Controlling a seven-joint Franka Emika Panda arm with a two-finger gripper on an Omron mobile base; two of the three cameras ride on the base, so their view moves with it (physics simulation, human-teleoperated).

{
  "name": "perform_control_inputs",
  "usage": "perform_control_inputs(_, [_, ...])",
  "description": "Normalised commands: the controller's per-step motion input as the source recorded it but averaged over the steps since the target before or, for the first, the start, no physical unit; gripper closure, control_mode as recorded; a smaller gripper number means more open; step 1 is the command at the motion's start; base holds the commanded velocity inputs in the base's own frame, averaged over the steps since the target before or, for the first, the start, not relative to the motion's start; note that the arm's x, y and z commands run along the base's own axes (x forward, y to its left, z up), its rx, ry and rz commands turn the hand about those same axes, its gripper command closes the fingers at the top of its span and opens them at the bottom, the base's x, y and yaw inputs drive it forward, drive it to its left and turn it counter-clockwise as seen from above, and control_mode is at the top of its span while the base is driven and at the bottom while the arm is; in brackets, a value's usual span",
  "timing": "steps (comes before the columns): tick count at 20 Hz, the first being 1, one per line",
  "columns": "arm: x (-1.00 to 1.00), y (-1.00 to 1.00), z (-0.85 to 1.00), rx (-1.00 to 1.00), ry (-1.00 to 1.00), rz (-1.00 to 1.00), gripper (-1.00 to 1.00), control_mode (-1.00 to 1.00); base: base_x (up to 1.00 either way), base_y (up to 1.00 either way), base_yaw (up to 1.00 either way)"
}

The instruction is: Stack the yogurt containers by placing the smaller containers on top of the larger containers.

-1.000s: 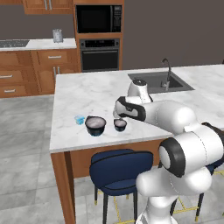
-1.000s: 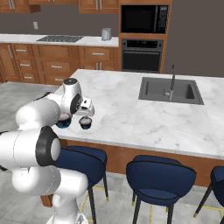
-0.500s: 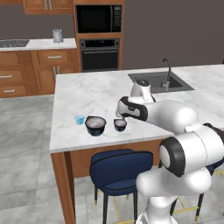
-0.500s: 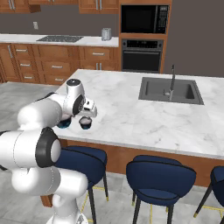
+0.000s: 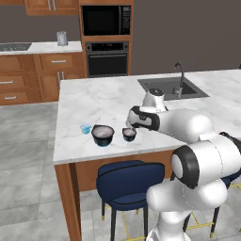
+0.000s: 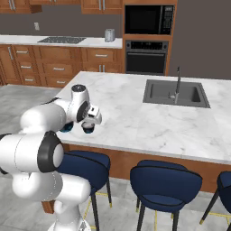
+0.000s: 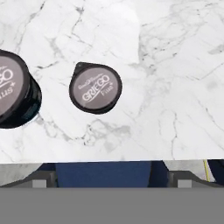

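Hovering open, gripper (image 5: 130, 123) shifted closer over small tub (image 5: 129, 134).

You see a small dark round foil-lidded yogurt tub (image 7: 95, 87) beside a wider dark lidded tub (image 7: 15, 89) on the white marble counter (image 7: 175, 65).

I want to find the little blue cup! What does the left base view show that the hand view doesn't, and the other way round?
Left base view: the tiny light-blue cup and the sink. Hand view: the lettering on the tubs' tops. Both: the wide dark tub, the small dark tub, the marble counter.
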Motion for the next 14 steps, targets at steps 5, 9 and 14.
perform_control_inputs(5, [0.00, 0.01, -0.04, 0.05, 0.00, -0.02, -1.00, -1.00, 0.00, 0.00, 0.00])
perform_control_inputs(9, [0.00, 0.00, 0.00, 0.02, 0.00, 0.00, -1.00, -1.00, 0.00, 0.00, 0.00])
perform_control_inputs(14, [0.00, 0.00, -0.03, 0.01, 0.00, 0.00, -1.00, -1.00, 0.00, 0.00, 0.00])
